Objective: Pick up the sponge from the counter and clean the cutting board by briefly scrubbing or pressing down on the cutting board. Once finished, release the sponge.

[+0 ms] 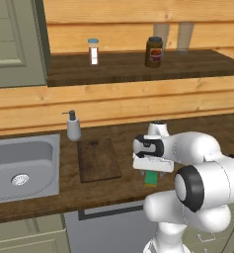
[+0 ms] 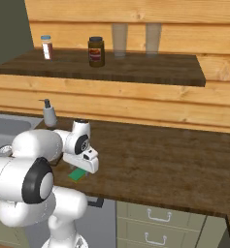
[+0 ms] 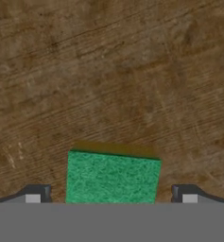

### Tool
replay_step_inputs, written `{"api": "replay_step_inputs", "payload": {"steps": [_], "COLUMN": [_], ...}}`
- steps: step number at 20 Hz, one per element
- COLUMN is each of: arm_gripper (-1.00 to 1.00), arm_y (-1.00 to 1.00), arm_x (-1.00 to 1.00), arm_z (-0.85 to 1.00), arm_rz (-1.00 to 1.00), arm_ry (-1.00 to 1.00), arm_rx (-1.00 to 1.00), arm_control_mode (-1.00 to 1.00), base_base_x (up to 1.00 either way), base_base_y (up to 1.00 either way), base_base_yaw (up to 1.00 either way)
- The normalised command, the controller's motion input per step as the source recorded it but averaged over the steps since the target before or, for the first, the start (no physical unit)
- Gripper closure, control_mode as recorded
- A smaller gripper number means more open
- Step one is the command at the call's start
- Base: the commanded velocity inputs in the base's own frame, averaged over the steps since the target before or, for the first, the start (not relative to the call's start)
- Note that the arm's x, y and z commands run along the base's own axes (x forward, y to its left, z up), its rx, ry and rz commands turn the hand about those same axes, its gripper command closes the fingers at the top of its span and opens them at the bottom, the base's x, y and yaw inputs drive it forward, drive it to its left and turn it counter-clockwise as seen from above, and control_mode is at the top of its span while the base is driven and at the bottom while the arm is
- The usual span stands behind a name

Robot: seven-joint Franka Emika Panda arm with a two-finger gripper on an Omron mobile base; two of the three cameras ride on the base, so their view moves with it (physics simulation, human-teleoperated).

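The bright green sponge (image 3: 112, 177) lies flat on the dark wood counter (image 3: 108, 71), close under my hand. My gripper (image 3: 111, 196) is open, one fingertip on each side of the sponge with a small gap on both sides. In the left base view the sponge (image 1: 151, 178) peeks out below the gripper (image 1: 151, 172), right of the cutting board (image 1: 98, 159), which lies flat beside the sink. From the right base view the sponge (image 2: 78, 174) shows under the gripper (image 2: 83, 168); my arm hides the board there.
A steel sink (image 1: 19, 168) is set in the counter at the left, with a soap dispenser (image 1: 73, 126) just behind the board. Two jars (image 1: 154, 51) stand on the higher shelf (image 1: 138, 66). The counter's front edge (image 1: 89, 205) runs close below the sponge.
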Motion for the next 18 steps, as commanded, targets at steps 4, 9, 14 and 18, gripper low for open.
{"api": "replay_step_inputs", "payload": {"steps": [4, 9, 14, 18], "arm_gripper": [-1.0, -1.0, 1.0, 1.0], "arm_y": [0.0, 0.02, 0.1, 0.05], "arm_x": [0.0, 0.0, 0.0, 0.0], "arm_z": [-0.2, -0.25, -0.25, -0.25], "arm_rz": [0.0, 0.0, 0.0, 0.0], "arm_ry": [0.02, 0.02, 0.0, 0.0], "arm_rx": [-0.01, -0.01, -0.01, 0.0], "arm_control_mode": [-1.0, -1.0, -1.0, -1.0], "base_base_x": [0.0, 0.0, 0.0, 0.0], "base_base_y": [0.0, 0.0, 0.0, 0.0], "base_base_yaw": [0.0, 0.0, 0.0, 0.0]}}
